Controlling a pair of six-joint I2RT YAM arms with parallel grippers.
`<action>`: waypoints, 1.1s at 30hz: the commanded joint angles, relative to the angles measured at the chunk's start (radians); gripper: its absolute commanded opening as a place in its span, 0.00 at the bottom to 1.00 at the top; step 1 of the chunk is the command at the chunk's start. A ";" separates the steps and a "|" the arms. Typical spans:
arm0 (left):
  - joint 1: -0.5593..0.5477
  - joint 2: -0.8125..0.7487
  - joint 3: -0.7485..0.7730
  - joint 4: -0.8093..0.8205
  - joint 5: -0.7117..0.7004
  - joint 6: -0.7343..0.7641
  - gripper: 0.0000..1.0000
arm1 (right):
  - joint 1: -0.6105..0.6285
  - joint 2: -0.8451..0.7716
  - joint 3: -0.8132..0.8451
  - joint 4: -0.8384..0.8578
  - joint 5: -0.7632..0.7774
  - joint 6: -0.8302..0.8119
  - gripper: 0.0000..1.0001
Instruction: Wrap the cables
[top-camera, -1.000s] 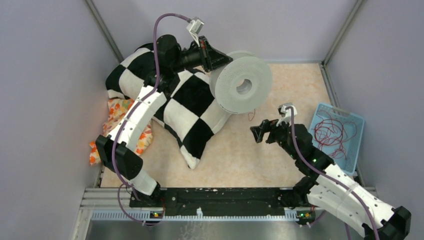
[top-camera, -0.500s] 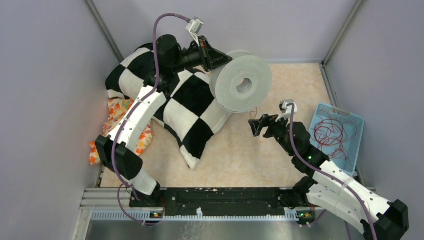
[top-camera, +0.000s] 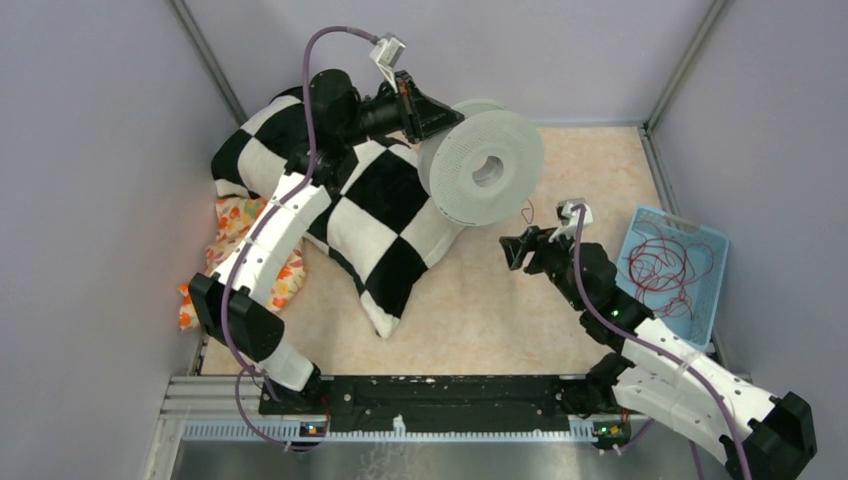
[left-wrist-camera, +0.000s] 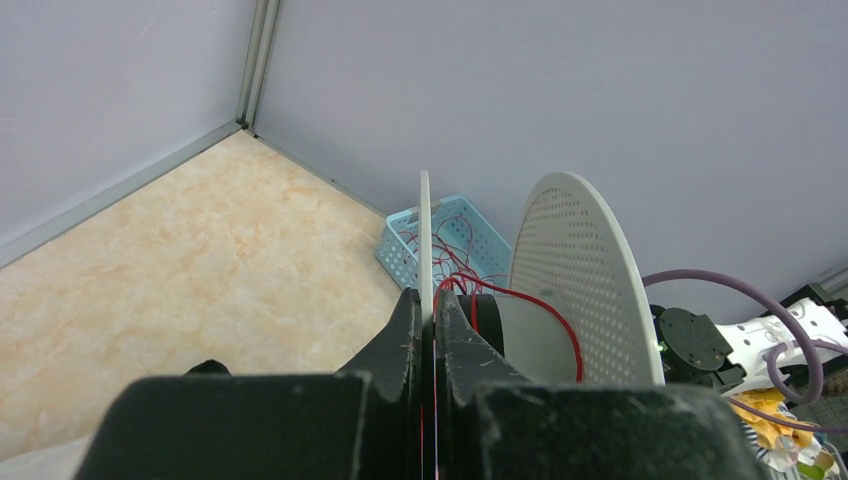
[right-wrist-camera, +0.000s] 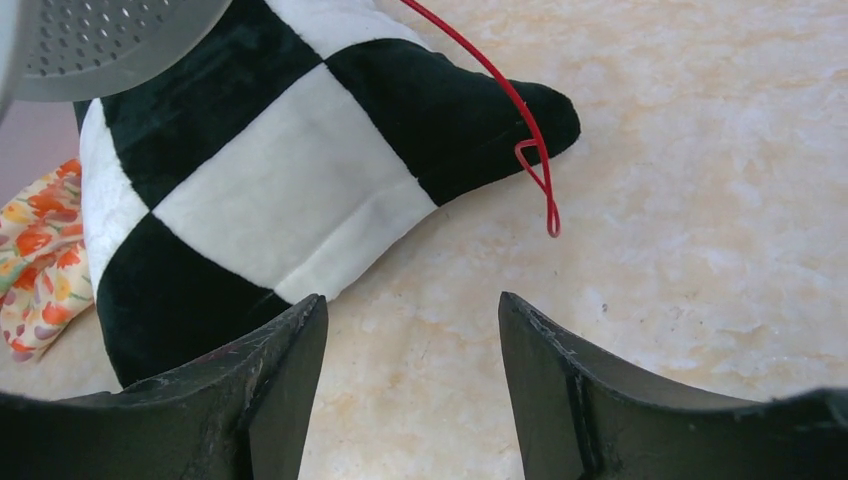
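A white perforated spool is held up above the pillow's right corner. My left gripper is shut on its rear flange. A thin red cable runs round the hub between the flanges. Its loose end dangles below the spool, and it shows in the right wrist view with a small kinked loop. My right gripper is open and empty, well above the floor, just below-left of that end. More red cables lie tangled in the blue basket.
A black-and-white checked pillow lies left of centre, with its corner in the right wrist view. A floral cloth lies beside it at the left wall. The blue basket stands by the right wall.
My right gripper has moved a little away from the base toward the spool. The cable's dangling end has shifted up and to the right. The left arm holds still.
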 joint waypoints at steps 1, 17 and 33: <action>-0.001 -0.063 0.034 0.078 -0.006 -0.010 0.00 | 0.006 0.001 -0.004 0.067 0.042 -0.008 0.63; -0.001 -0.063 0.037 0.078 0.005 -0.007 0.00 | -0.011 0.060 0.016 0.123 0.036 -0.035 0.37; -0.001 -0.063 0.040 0.069 0.002 0.012 0.00 | -0.028 0.079 0.019 0.146 -0.019 -0.035 0.00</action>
